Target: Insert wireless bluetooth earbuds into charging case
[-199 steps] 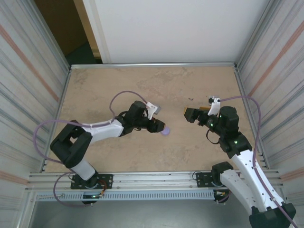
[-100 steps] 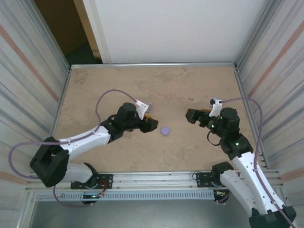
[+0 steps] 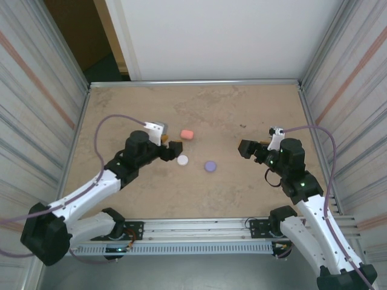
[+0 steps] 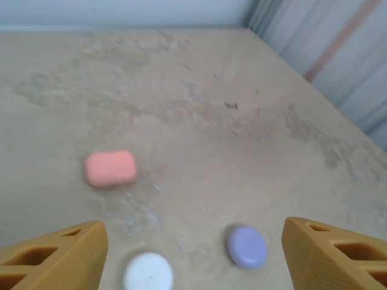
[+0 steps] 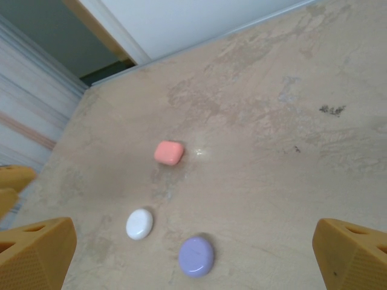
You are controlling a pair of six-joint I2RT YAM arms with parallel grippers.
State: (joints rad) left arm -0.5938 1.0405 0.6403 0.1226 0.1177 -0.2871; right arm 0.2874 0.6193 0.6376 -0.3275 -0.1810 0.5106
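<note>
Findings for your attention. Your left claw (image 4: 193,248) stands with its jaws wide apart and nothing between them, held well above the bench (image 3: 121,109) left of centre and aimed toward the cases. Your right claw (image 3: 249,146) likewise has its jaws fully apart and empty. It is held over the right half of the bench, well apart from all three cases.

Three charging cases lie near the middle of the bench, none touching another. The pink case (image 3: 187,133) is farthest from the near edge. The white case (image 3: 182,160) lies closer to the near edge, just beside the left claw, and the purple case (image 3: 210,166) is to the white one's right. All three look shut. Whether the earbuds sit inside them cannot be told.

Assessment: each case appears to be a small, smooth, rounded shell of hard plastic, probably light and slippery. Expect it to skid or squirt out under a pinch placed high on the curve. Take hold low, across two opposing sides, and keep the lid seam free. The earbuds, being far smaller, would likely be lighter and slicker. Grip one by the stem, gently, as too hard a squeeze may flick it away.
</note>
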